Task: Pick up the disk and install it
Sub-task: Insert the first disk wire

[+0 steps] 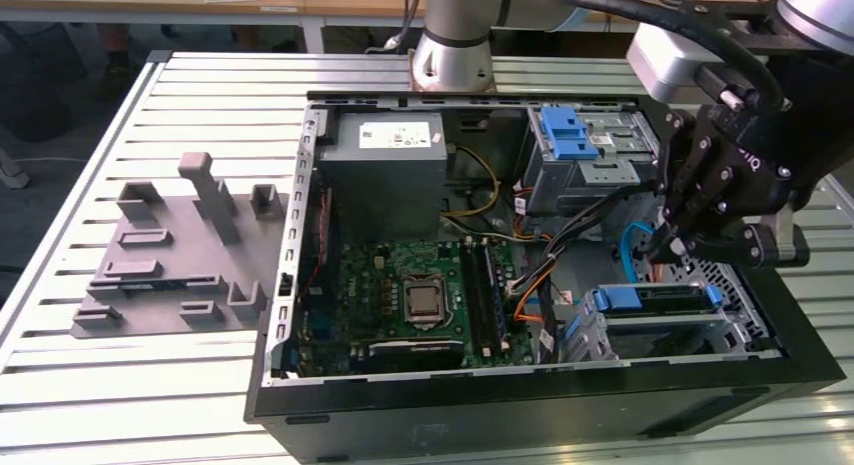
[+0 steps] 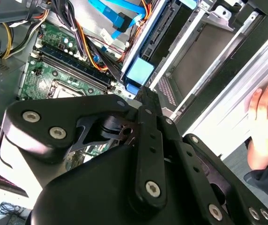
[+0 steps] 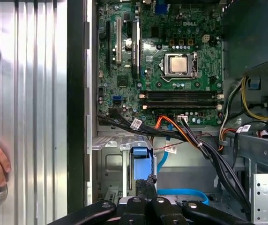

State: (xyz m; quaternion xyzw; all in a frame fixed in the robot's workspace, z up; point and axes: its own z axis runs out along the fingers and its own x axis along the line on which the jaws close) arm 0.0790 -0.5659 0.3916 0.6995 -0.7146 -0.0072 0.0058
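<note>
Disk in drive cage, inside computer case.

Open computer case on slatted counter; green motherboard inside, grey power supply near it; grey fixture on the exterior view's left.

The arm is a silver-grey tube with a light grey box at its wrist and a thick black cable looping over it. The claw is matte black linkage plates studded with round silver screws.
</note>
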